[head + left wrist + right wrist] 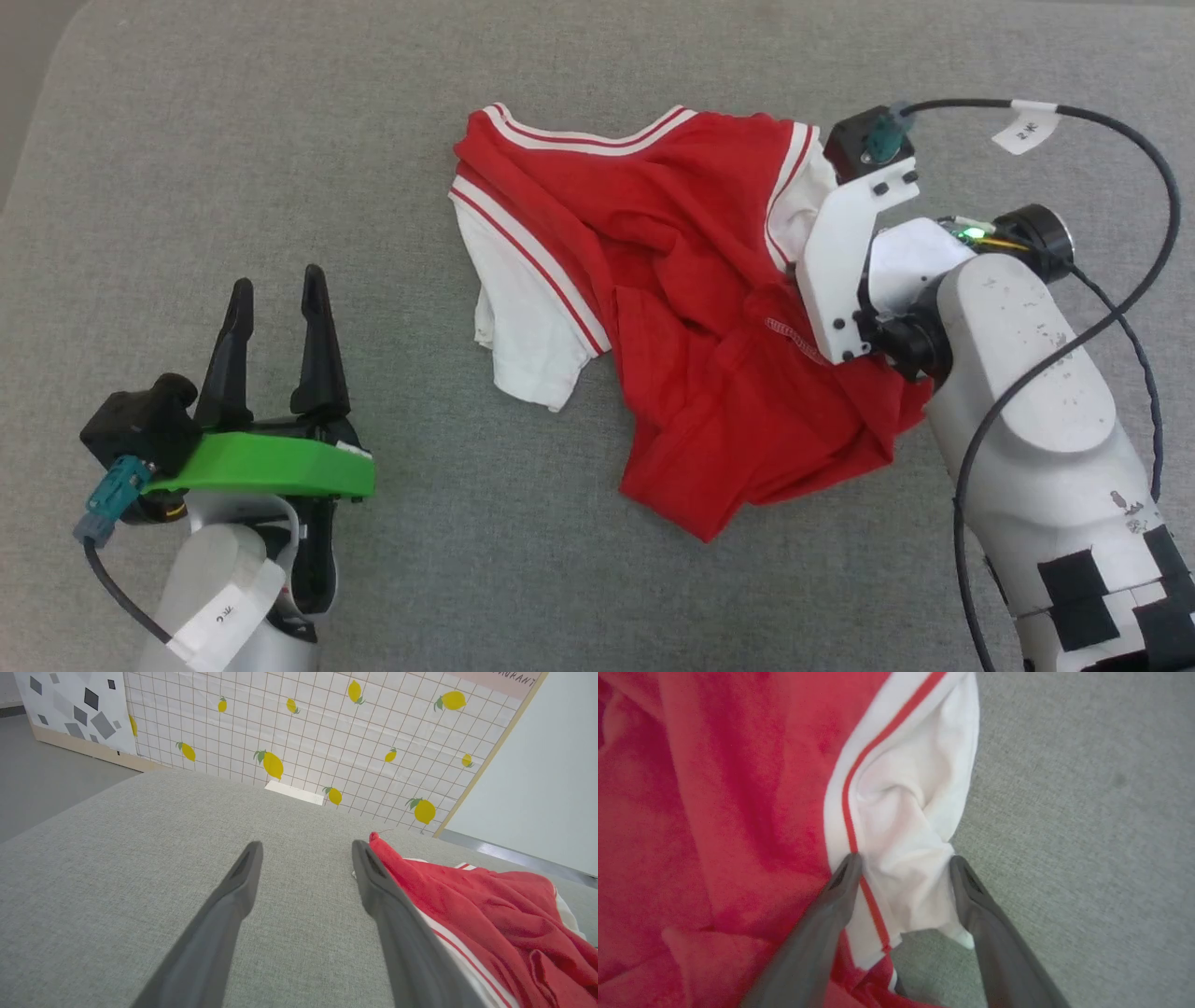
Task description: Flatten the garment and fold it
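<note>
A grey fabric surface took up the whole work area, with a lemon-print gridded panel standing beyond its far edge. The garment lay crumpled on it right of centre. Its red body was bunched in folds, striped trim ran along the far side, and one white sleeve spilled out toward my left arm. My right forearm reached in over the shirt's right edge. The left gripper sat apart from the cloth at lower left, fingers spread wide with nothing between them. The right gripper was spread just as wide, its fingers straddling the other white sleeve beside the red stripe. It had not clamped down, and I could not tell whether the tips pressed the cloth.
</note>
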You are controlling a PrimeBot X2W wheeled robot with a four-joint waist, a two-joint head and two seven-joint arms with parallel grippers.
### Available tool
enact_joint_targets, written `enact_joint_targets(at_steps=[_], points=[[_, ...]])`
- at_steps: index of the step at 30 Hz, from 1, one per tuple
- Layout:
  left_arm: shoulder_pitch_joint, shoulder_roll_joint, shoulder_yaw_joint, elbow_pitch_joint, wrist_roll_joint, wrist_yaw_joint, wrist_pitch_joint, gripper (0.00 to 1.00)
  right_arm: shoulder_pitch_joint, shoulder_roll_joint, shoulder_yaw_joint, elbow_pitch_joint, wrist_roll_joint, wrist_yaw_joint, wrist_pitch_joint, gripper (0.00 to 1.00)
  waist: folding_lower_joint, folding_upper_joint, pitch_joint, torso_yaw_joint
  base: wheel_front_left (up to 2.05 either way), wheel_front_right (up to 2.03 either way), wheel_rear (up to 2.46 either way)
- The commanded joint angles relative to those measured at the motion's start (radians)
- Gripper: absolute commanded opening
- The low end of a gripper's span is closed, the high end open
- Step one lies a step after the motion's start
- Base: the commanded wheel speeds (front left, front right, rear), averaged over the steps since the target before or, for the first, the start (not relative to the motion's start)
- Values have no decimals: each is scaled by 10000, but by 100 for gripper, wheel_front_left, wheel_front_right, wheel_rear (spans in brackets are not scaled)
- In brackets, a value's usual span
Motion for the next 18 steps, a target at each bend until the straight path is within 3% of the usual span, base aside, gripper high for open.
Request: enact_joint_targets(at_steps=[1, 6, 10, 15, 18], points=[[-140, -92, 55, 57, 115, -79, -45, 100, 218, -31, -59, 219, 20, -11, -148, 0, -1, 0, -148, -63, 0, 0, 0], [-38, -226, 131, 205, 207, -185, -45, 100, 143, -545, -1099, -569, -86, -11, -1033, 0, -1, 0, -533, -175, 0, 0, 0], [49, -322, 144, 274, 265, -245, -45, 100, 446, -1584, -2037, -1654, -789, -11, -1249, 0, -1, 0, -833, -169, 0, 0, 0], [191, -353, 159, 308, 298, -311, -45, 100, 1856, -2587, -3033, -2594, -1495, -11, -372, 0, -1, 0, -1038, -102, 0, 0, 0], [327, -357, 207, 319, 299, -319, -45, 100, 2951, -2597, -3073, -2792, -1311, -11, 241, 0, -1, 0, -1115, -99, 0, 0, 0]])
